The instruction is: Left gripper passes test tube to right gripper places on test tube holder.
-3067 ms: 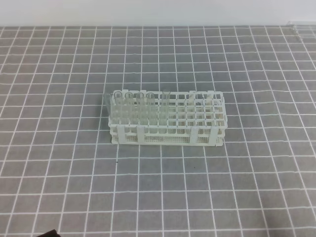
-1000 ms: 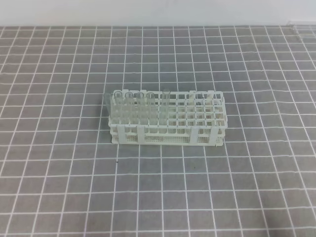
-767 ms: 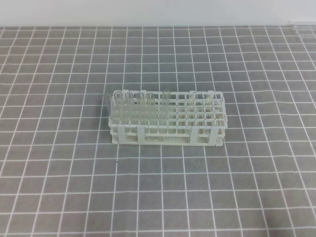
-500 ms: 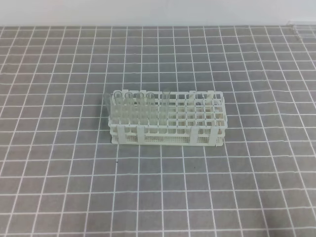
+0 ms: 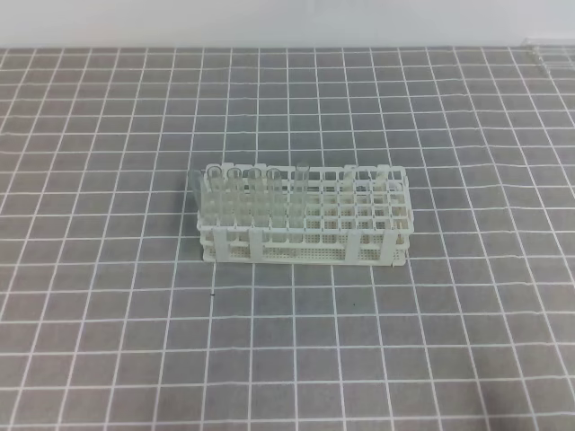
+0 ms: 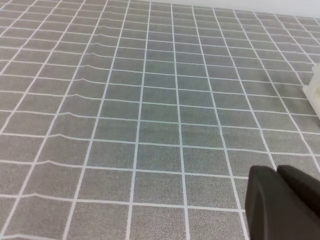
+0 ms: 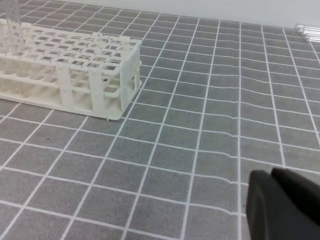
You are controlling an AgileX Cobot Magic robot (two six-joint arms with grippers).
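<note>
From the high view, neither of my arms is showing. One test tube holder (image 5: 305, 218) is sitting mid-frame on the grey gridded mat (image 5: 108, 341), with about six clear tubes (image 5: 244, 193) crowding its left end, their outlines blurring together.

Through my left wrist view, my left gripper (image 6: 282, 202) is clenched on nothing, cut off at lower right.

Through my right wrist view, my right gripper (image 7: 282, 205) is clenched and empty at lower right; the holder is lying upper left, partly cropped.
</note>
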